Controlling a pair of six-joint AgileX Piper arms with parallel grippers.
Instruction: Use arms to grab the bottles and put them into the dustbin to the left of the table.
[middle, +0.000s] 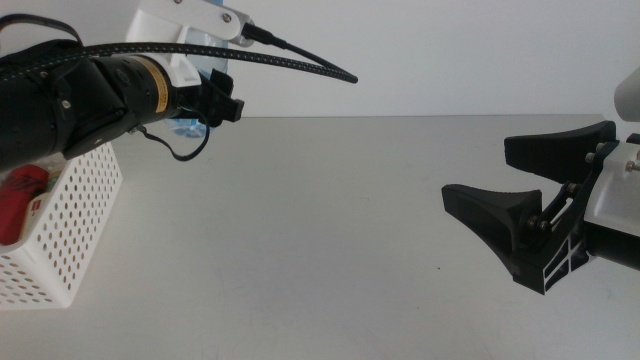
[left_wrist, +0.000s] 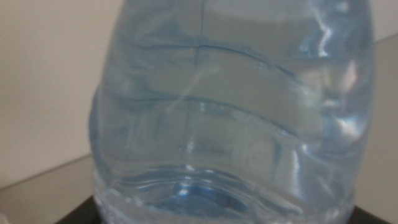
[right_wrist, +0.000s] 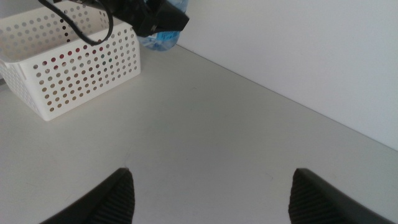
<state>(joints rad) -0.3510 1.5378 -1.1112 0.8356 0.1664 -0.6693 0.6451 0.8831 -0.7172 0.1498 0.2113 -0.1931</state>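
The clear water bottle (left_wrist: 230, 112) sits gripped in my left gripper (middle: 205, 105), lifted off the bench (middle: 320, 220) near its far-left corner, just beyond the dustbin (middle: 75, 225) so I can swing it over the rim. A red can (middle: 22, 200) already lies inside. My right gripper (middle: 520, 215) waits by the bench's right edge, jaws spread wide and empty.

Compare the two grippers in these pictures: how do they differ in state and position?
The left gripper is shut on the clear, blue-tinted plastic water bottle; the right gripper is open and holds nothing. The left one is raised beside the white perforated plastic basket; the right one waits a little higher at the opposite side of the table. Both have dark fingers.
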